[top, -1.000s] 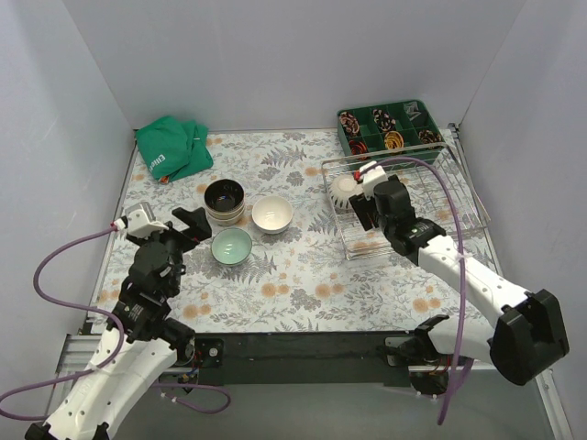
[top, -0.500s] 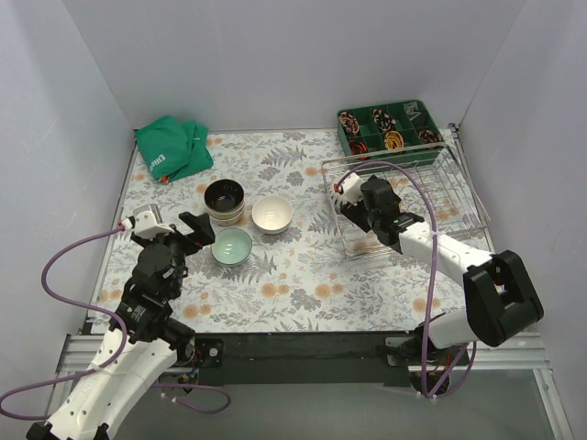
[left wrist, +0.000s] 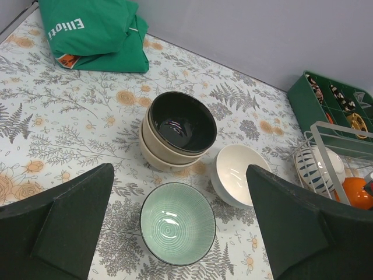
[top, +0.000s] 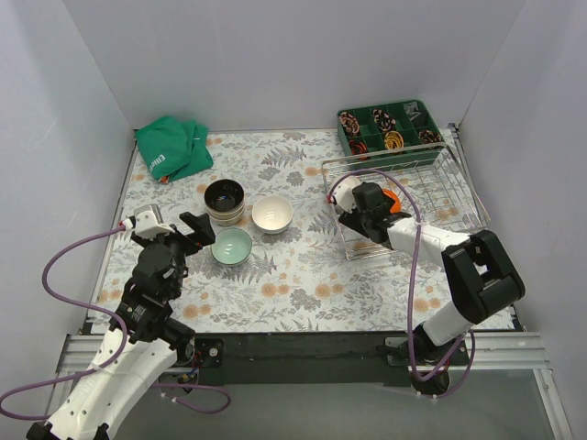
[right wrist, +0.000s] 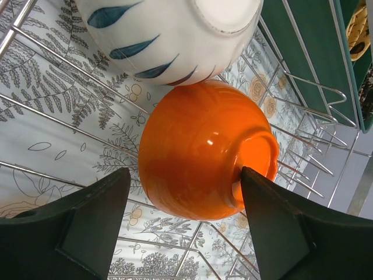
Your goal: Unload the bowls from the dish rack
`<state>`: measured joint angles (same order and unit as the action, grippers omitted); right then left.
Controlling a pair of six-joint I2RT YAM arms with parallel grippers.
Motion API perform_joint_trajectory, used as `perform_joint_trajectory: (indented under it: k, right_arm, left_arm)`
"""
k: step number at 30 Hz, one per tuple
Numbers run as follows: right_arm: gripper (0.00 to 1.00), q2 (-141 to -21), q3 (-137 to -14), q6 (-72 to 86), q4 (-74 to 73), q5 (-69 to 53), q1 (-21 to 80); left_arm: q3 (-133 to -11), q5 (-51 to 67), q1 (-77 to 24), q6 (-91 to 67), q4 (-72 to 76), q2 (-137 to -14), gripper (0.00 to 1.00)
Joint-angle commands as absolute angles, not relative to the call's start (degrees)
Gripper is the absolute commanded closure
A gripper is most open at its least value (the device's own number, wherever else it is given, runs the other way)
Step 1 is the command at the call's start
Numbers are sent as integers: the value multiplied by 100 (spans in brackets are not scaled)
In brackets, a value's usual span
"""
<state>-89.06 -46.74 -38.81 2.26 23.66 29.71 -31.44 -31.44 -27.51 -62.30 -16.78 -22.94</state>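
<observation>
Cloth of green fabric [top: 172, 148] lies bunched at the far left of the flower-patterned table [top: 303, 275]. Nearer the arms, the left gripper [top: 196, 228] hovers with jaws spread as wide as they go, holding nothing. Its wrist view looks down between the fingers [left wrist: 70, 221] on the pale green bowl [left wrist: 178, 230], the dark-glazed bowl [left wrist: 179, 123] nested atop beige ones, and the white bowl [left wrist: 238, 174], all on the table outside the dish rack [top: 438, 188]. From above, the right gripper [top: 360, 209] hides most of the rack's contents, leaving a sliver of the orange bowl [top: 391, 201]. The right wrist view shows that bowl tipped on its side on the wires, touching a white bowl with blue leaves [right wrist: 169, 35]. The fingers stand wide apart on either side of it, though contact cannot be told. A green compartment tray [top: 390, 126] sits behind the rack.
</observation>
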Motion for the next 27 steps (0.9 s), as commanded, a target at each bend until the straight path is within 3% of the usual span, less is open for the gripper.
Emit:
perform_joint_trajectory:
  k: [1,12,14,21,24,27]
  right_arm:
    - [16,-9079,-4843,-4051,396,2548,2962]
    - [15,-9325,-4825,-4455,519,3146,3059]
    - [3,-9378,-4816,-4491,519,3251,3085]
    - [1,-9650,-4825,-4684,510,3656,3199]
    - [5,-9642,-4825,-4728,527,3726,3208]
    - [16,-9510,-4843,-4755,536,3735,3225]
  left_arm:
    - [-3076,-3146,-2760,-6091,-1723,-2329,2]
    - [-3076,-3138,-2751,-6065,-1723,-2347,2]
    - [-3067,-3138,-2751,-6064,-1723,-2329,2]
    - [-3059,-3129,-2751,-6064,-1731,-2312,2]
    - [-3059,-3138,-2760,-6056,-1731,-2312,2]
    - [-3050,-3138,-2751,-6056,-1731,-2312,2]
